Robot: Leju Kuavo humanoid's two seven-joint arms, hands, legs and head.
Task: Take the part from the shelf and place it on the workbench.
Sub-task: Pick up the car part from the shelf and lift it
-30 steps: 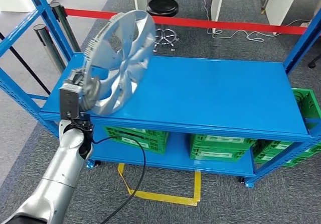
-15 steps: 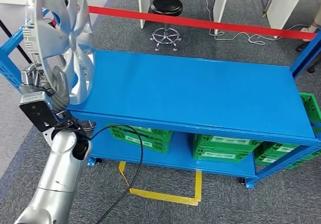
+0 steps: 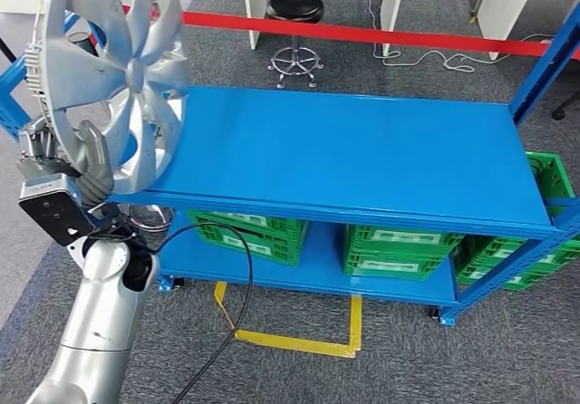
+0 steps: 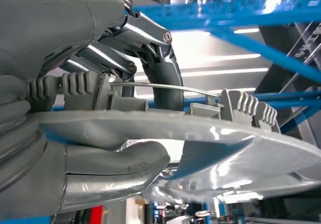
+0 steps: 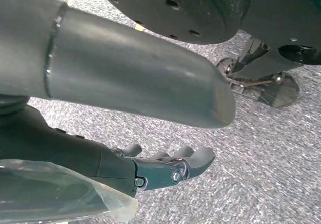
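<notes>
The part is a silver wheel cover (image 3: pixel 112 69) with curved spokes and a toothed rim. My left hand (image 3: pixel 85 164) grips its lower rim and holds it upright, lifted above the left end of the blue shelf (image 3: pixel 355 159). Up close, the thumb (image 4: pixel 113 169) presses one face of the wheel cover (image 4: pixel 234 138) and the fingers (image 4: pixel 151 58) wrap over the rim's other side. My right hand (image 5: pixel 170 166) hangs over the grey carpet with its fingers stretched out and nothing in it.
Green crates (image 3: pixel 246 232) sit on the shelf's lower level, with more at the right (image 3: pixel 547 182). A red barrier tape (image 3: pixel 383 34) and a black stool (image 3: pixel 294 10) stand behind the shelf. Yellow tape (image 3: pixel 301 342) marks the floor in front.
My left hand has lifted the wheel cover up and to the left, off the shelf's top, and turned it more upright. The head view has shifted a little.
</notes>
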